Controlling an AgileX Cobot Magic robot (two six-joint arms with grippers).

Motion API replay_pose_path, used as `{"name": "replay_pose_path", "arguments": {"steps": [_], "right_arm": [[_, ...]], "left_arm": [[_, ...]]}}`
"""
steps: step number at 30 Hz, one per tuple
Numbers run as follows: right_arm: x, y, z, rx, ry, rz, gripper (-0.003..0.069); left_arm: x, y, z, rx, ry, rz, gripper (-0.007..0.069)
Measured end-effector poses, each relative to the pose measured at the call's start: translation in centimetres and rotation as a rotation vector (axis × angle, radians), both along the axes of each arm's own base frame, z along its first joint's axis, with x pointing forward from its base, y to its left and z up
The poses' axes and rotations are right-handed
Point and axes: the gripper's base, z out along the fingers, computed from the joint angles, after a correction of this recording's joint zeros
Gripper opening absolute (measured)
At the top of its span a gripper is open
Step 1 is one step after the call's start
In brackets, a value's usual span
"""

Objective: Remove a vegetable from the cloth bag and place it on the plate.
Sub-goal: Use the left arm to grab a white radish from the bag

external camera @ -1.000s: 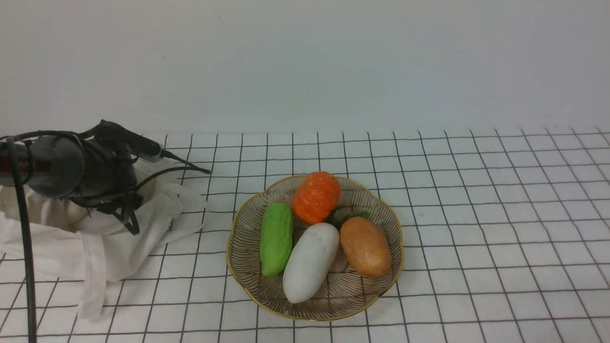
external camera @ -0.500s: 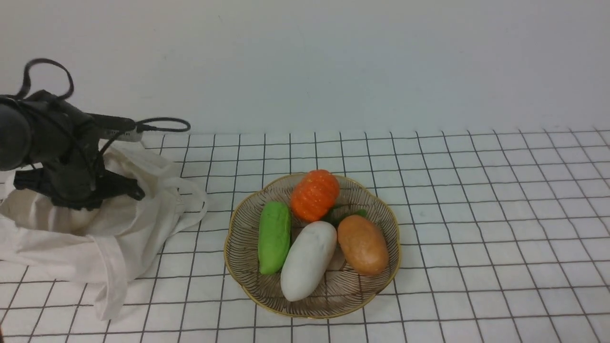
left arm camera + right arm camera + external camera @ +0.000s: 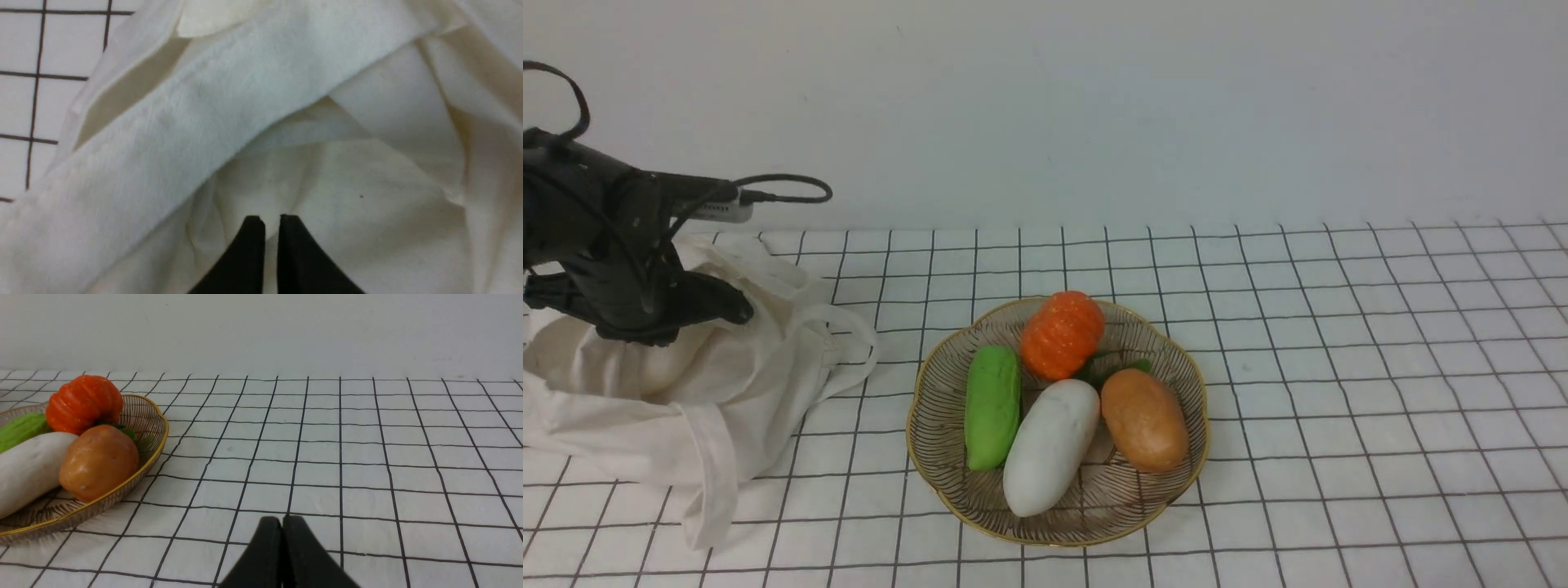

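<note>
Higher over the bag (image 3: 760,408), the left pincer (image 3: 271,228) has risen.

The bag (image 3: 760,400) looked like soft matt cloth, all creases. The plate (image 3: 931,469) had a shiny, metallic-looking gold rim and a finely ridged surface. The white radish (image 3: 1052,447) was smooth with a slight sheen, the brown vegetable (image 3: 99,459) kinda glossy, and the orange-red pumpkin (image 3: 83,403) ribbed and shiny.
</note>
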Motion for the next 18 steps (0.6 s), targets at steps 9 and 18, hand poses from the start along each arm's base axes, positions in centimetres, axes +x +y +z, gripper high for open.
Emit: {"name": "replay_pose_path", "arguments": {"steps": [9,18], "right_arm": [[0.0,0.0,0.0,0.000,0.000,0.000,-0.0014],[0.0,0.0,0.0,0.000,0.000,0.000,-0.0014]], "left_arm": [[1.5,0.3,-3.0,0.090,-0.012,-0.099,0.0461],[2.2,1.4,-5.7,0.219,0.016,-0.086,0.0514]]}}
